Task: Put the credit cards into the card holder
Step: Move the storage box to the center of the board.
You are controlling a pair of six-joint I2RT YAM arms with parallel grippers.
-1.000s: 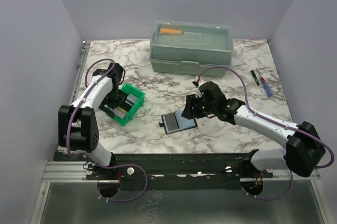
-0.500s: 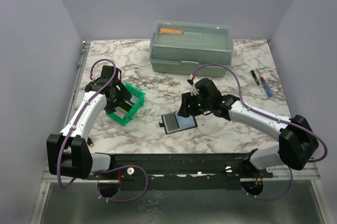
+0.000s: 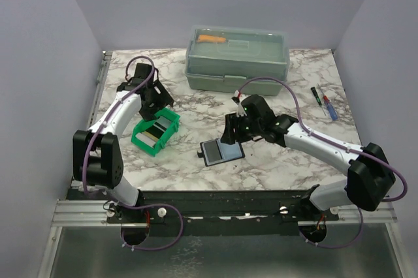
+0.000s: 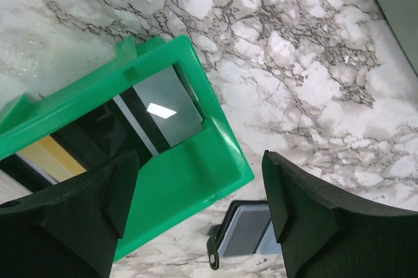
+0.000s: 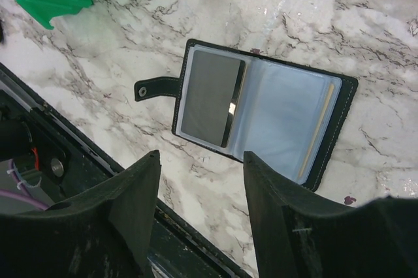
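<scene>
The card holder [image 3: 222,152] lies open on the marble with a grey credit card [image 5: 210,95] in its left pocket. A thin yellowish edge [image 5: 318,131] shows in the right pocket. More credit cards stand in the green bin [image 3: 155,132]: a grey one [image 4: 166,105] and a yellowish one [image 4: 55,157]. My left gripper [image 3: 160,100] hovers open and empty over the bin's far corner [image 4: 199,186]. My right gripper [image 3: 230,136] hangs open and empty just behind the card holder [image 5: 202,160].
A big grey-green lidded toolbox [image 3: 237,59] with an orange item inside stands at the back. A pen-like tool and a screwdriver lie at the right. The card holder's snap strap [image 5: 153,87] sticks out to its left. The black rail [image 3: 228,200] runs along the near edge.
My left gripper has lifted out of the green bin, moved toward the back and opened wider. My right gripper has shifted slightly left and stays open.
</scene>
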